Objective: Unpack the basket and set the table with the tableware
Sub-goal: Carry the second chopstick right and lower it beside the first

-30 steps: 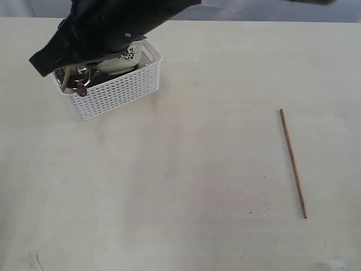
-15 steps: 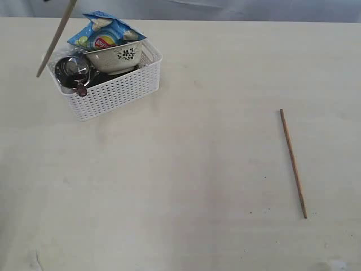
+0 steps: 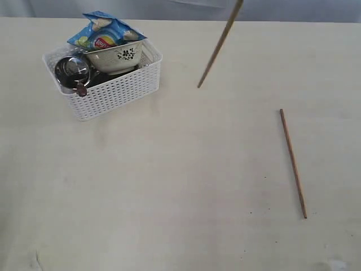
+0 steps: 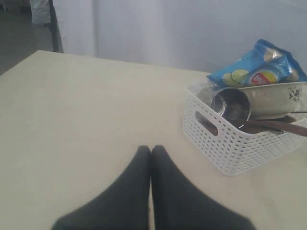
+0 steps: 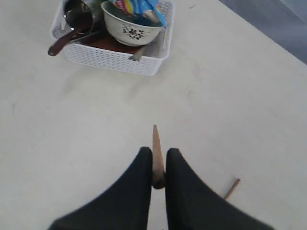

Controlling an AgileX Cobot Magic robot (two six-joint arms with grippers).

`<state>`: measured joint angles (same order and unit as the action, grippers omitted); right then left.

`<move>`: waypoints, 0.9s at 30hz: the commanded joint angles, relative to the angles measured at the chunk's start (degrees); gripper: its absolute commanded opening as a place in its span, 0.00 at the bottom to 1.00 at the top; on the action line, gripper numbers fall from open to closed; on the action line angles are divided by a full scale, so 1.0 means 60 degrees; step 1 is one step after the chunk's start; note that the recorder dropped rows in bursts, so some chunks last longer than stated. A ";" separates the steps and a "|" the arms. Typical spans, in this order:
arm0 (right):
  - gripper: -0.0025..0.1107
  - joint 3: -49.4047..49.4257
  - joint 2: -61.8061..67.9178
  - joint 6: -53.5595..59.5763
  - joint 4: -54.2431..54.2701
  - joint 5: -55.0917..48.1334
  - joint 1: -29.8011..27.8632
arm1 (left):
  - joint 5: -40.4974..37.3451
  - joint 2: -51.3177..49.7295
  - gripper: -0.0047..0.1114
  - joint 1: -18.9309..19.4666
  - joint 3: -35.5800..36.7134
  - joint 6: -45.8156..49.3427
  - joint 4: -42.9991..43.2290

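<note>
chopstick (image 3: 219,45) | r gripper (image 5: 159,160) pinching it, steep tilt, lower tip toward basket (image 3: 113,93) | l gripper (image 4: 150,152) pressed together, empty

My exterior: high, steeply down | left wrist: low over surface (image 4: 72,120), level | right wrist: higher, downward | shared: basket (image 3: 113,93)

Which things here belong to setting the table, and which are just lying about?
Belong to the job: basket, floral bowl, steel cup, dark red spoon, held chopstick in the right gripper, other chopstick lying on the table.
Just lying about: blue chip bag, resting over the bowl.
</note>
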<state>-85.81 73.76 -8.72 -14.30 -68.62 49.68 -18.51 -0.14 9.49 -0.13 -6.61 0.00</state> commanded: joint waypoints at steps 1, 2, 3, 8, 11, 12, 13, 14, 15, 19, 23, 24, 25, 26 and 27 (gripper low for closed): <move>0.02 -0.0138 -0.0116 0.0276 0.1003 -0.0223 -0.0985 | 0.0034 0.0024 0.04 -0.0044 0.0021 0.0023 0.0000; 0.02 -0.0090 -0.0116 0.0523 0.1463 -0.0223 -0.1355 | 0.0034 0.0024 0.04 -0.0044 0.0021 0.0023 0.0000; 0.02 -0.0016 -0.0116 0.0774 0.1927 -0.0223 -0.1753 | 0.0034 0.0024 0.04 -0.0044 0.0021 0.0023 0.0000; 0.02 0.0626 -0.0116 0.1453 0.2640 -0.0223 -0.4218 | 0.0034 0.0024 0.04 -0.0044 0.0021 0.0023 0.0000; 0.02 0.1547 -0.0078 0.2023 0.3032 -0.0223 -0.5764 | 0.0034 0.0024 0.04 -0.0044 0.0021 0.0023 0.0000; 0.02 0.1826 -0.0054 0.2220 0.3256 -0.0223 -0.6114 | 0.0034 0.0024 0.04 -0.0044 0.0021 0.0023 0.0000; 0.02 0.2050 -0.0018 0.2325 0.3458 -0.0223 -0.6360 | 0.0034 0.0024 0.04 -0.0044 0.0021 0.0023 0.0000; 0.02 0.2305 0.0030 0.2436 0.3700 -0.0223 -0.6626 | 0.0034 0.0024 0.04 -0.0044 0.0021 0.0023 0.0000; 0.02 0.2555 0.0045 0.2544 0.3877 -0.0223 -0.6832 | 0.0034 0.0024 0.04 -0.0044 0.0021 0.0023 0.0000; 0.02 0.3571 0.0221 0.2955 0.4678 -0.0223 -0.7011 | 0.0034 0.0024 0.04 -0.0044 0.0021 0.0023 0.0000; 0.02 0.3677 0.0784 0.2937 0.4616 -0.0223 -0.7011 | 0.0034 0.0024 0.04 -0.0044 0.0021 0.0023 0.0000; 0.02 0.3677 0.1004 0.2936 0.4616 -0.0223 -0.7011 | 0.0034 0.0024 0.04 -0.0044 0.0021 0.0023 0.0000; 0.02 0.3644 0.1232 0.2936 0.4517 -0.0223 -0.7011 | 0.0034 0.0024 0.04 -0.0044 0.0021 0.0023 0.0000; 0.02 0.3590 0.1408 0.2936 0.4378 -0.0223 -0.7011 | 0.0034 0.0024 0.04 -0.0044 0.0021 0.0023 0.0000; 0.02 0.3435 0.1471 0.2936 0.4275 -0.0223 -0.7011 | 0.0034 0.0024 0.04 -0.0044 0.0021 0.0023 0.0000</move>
<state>-64.80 81.12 7.94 15.37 -69.21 7.89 -18.51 -0.14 9.49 -0.13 -6.61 0.00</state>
